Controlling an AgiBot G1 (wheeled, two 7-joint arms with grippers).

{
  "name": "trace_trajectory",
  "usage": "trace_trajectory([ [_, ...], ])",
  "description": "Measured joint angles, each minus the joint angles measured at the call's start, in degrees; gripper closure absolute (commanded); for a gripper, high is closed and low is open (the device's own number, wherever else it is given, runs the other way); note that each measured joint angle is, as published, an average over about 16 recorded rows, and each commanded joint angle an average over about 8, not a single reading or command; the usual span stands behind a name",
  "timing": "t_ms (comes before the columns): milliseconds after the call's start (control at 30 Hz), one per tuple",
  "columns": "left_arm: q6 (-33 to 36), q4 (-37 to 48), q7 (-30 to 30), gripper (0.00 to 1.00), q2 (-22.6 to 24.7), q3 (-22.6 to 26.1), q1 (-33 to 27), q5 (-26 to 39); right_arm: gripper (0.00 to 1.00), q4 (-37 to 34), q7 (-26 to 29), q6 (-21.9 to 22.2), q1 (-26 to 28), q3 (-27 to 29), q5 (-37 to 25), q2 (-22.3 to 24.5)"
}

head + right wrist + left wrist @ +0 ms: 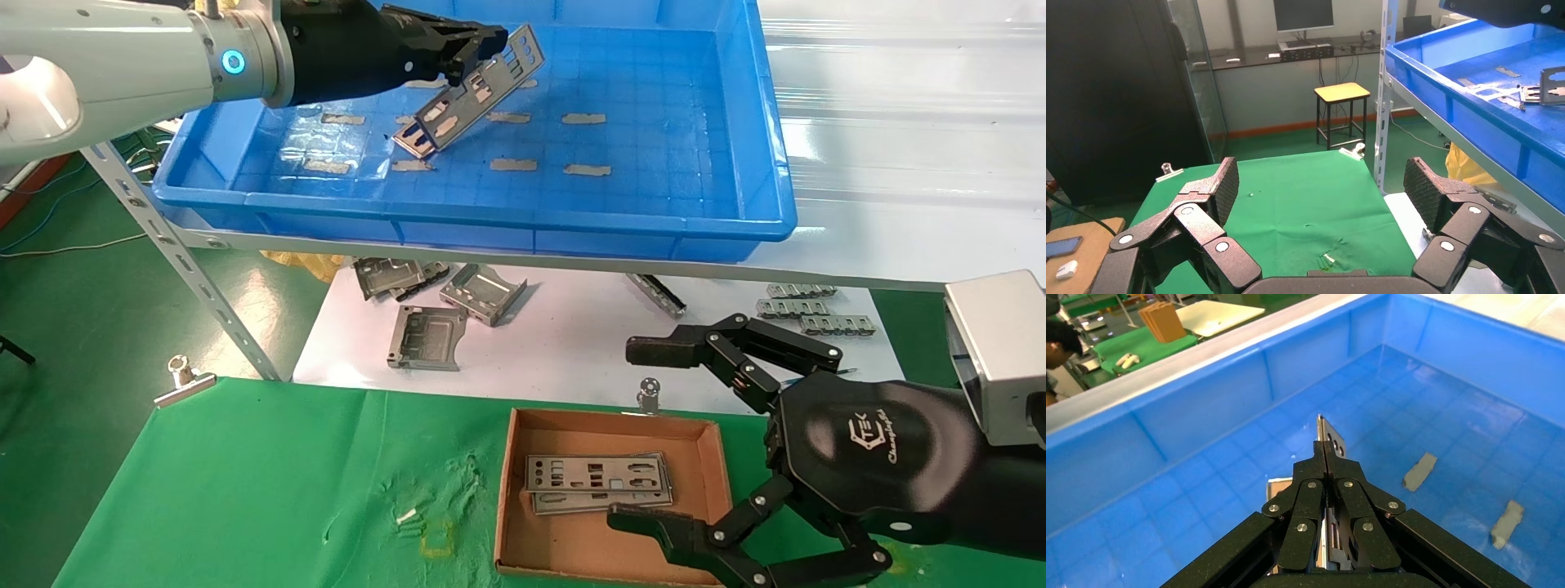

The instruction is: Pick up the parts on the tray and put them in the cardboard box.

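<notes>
A: How many plates?
B: One plate [470, 94] pinched tight in the left gripper [467, 51], tilted over another in the tray [695, 220]; two stacked in the box [523, 482].
A: Right gripper [645, 433]?
B: Wide open, empty, beside the box

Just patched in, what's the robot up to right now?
The left pincer is shut on a metal plate, holding it tilted above the floor of the blue tray; another plate shows in the tray. At least two plates already lie stacked in the cardboard box on the green cloth. The right pincer sits open beside the box, holding nothing.
</notes>
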Motion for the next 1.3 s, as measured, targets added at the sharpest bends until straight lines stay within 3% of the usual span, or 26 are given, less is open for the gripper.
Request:
trace_trajectory([
  [1033, 5.3, 2.7, 3.6, 1.0, -0.9, -1.0, -3.5, -3.6, 0.0, 0.0, 0.0, 0.0, 0.0, 0.0, 0.0, 0.0],
  [1300, 5.7, 4.0, 4.2, 0.03, -0.6, -0.2, -2.9, -2.7, 0.0, 0.0, 0.0, 0.0, 0.0, 0.0, 0.0, 0.0],
])
